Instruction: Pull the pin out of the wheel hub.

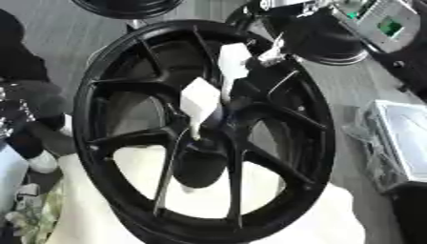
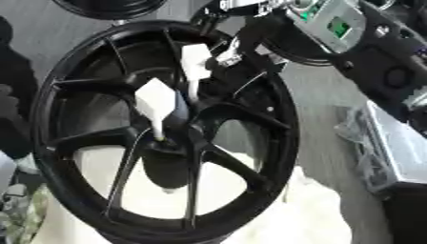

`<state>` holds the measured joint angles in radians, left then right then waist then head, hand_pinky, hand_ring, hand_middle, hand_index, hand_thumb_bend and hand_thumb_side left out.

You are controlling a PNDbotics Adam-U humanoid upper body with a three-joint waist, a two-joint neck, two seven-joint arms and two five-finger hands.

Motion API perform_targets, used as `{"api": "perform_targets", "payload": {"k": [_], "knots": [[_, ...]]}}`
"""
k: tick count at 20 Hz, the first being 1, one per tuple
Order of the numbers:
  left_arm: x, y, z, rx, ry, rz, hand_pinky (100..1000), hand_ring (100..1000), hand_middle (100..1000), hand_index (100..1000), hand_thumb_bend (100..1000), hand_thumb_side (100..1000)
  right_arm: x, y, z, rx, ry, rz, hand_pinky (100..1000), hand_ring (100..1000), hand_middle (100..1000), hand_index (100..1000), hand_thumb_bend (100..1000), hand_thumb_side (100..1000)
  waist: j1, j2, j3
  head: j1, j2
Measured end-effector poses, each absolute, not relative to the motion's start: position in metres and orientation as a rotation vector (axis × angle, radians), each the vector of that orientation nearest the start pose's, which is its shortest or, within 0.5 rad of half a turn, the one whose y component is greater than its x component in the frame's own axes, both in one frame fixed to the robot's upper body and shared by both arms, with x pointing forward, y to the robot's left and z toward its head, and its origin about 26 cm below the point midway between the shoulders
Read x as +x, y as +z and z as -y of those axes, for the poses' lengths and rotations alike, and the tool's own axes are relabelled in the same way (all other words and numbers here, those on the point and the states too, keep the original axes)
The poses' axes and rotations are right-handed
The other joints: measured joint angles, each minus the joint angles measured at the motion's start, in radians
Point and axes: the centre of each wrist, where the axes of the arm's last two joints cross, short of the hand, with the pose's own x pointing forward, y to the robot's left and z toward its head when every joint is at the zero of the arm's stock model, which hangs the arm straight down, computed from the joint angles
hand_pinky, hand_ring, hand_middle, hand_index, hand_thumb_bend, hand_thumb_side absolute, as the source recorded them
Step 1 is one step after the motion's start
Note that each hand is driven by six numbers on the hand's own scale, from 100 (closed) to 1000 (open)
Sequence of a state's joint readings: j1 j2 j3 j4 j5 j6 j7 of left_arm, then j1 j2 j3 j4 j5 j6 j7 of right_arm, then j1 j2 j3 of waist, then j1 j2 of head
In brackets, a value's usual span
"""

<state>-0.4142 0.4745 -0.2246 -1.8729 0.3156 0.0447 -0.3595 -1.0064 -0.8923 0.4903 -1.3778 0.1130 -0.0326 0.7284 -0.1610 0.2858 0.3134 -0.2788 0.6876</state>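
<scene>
The right hand (image 1: 238, 64) reaches into the black wheel hub (image 1: 100, 95) from above. Its white-tipped fingers (image 1: 200, 97) (thumb alongside) pinch a thin pin (image 2: 158, 127) at the centre.

This looks like a workshop or robotics lab. A black alloy wheel hub (image 1: 204, 128) lies face up on a white cloth (image 1: 58, 33); beyond it sits another wheel (image 1: 125, 7), and to its right a clear plastic bin (image 1: 400, 138).

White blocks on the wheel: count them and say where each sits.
2. One white block sits near the hub centre of the wheel; the other white block is above it to the right, by the robot hand. Spokes may hide more.
</scene>
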Motion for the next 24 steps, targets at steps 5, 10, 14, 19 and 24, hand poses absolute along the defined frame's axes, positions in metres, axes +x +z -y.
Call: {"api": "perform_targets", "payload": {"k": [5,10,14,19,24], "knots": [[0.324,0.194,-0.23,-0.418,-0.894,1.974,866,829,793,764,148,906,0.411,0.322,0.288,-0.439,1.739,1.404,997,886,792,934,440,435,0.0,0.0,-0.001,0.0,0.0],[0.324,0.194,-0.23,-0.42,-0.898,1.97,866,829,793,764,148,908,0.412,0.324,0.284,-0.418,1.756,1.395,991,878,752,896,438,404,-0.001,0.0,-0.002,0.0,0.0],[0.324,0.194,-0.23,-0.421,-0.902,1.969,866,830,794,764,148,909,0.415,0.321,0.28,-0.394,1.765,1.37,988,873,746,889,436,375,-0.003,0.0,0.001,-0.001,0.0],[0.324,0.194,-0.23,-0.418,-0.905,1.969,867,830,794,765,149,910,0.419,0.32,0.273,-0.358,1.78,1.357,987,869,741,885,434,343,-0.006,0.0,0.003,-0.001,0.0],[0.324,0.193,-0.23,-0.416,-0.906,1.964,867,830,795,765,149,911,0.421,0.32,0.269,-0.333,1.791,1.352,986,868,735,880,434,331,-0.01,0.0,0.007,-0.001,0.001]]}}
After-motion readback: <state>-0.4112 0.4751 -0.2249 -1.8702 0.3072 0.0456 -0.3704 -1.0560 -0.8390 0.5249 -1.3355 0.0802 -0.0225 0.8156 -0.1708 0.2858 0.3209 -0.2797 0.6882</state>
